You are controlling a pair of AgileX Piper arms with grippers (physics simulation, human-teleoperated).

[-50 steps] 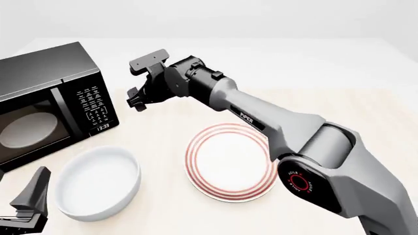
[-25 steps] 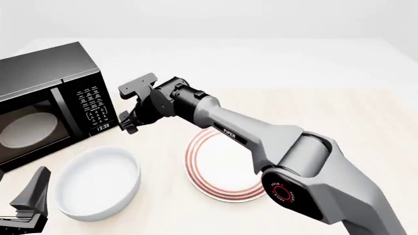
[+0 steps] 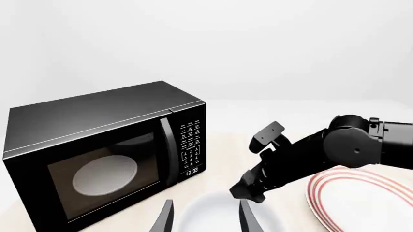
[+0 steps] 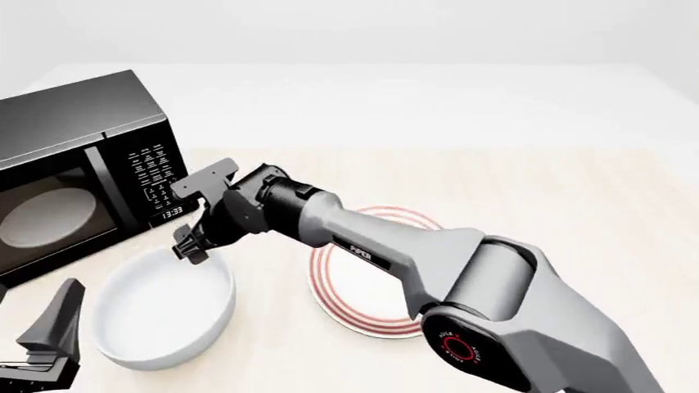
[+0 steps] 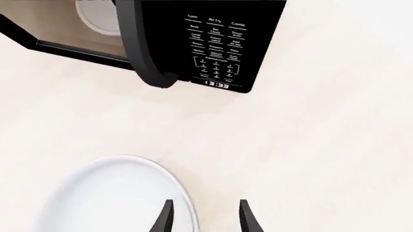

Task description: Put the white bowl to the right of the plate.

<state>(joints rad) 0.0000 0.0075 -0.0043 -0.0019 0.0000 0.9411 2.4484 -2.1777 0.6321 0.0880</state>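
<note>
right gripper (image 4: 192, 214) held wide, poised over far rim of white bowl (image 4: 164, 303) | left gripper (image 3: 203, 217) parted, nothing gripped | plate (image 4: 372, 282) seen right of bowl

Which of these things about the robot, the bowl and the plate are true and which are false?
1. The white bowl sits left of the plate. True.
2. The right gripper is lifting the bowl. False: it is open, above the bowl's far rim, holding nothing.
3. The microwave door is shut. True.
4. The bowl rests on the plate. False: both lie on the table, apart.
5. The left gripper is shut on the plate. False: it is open and holds nothing.
</note>
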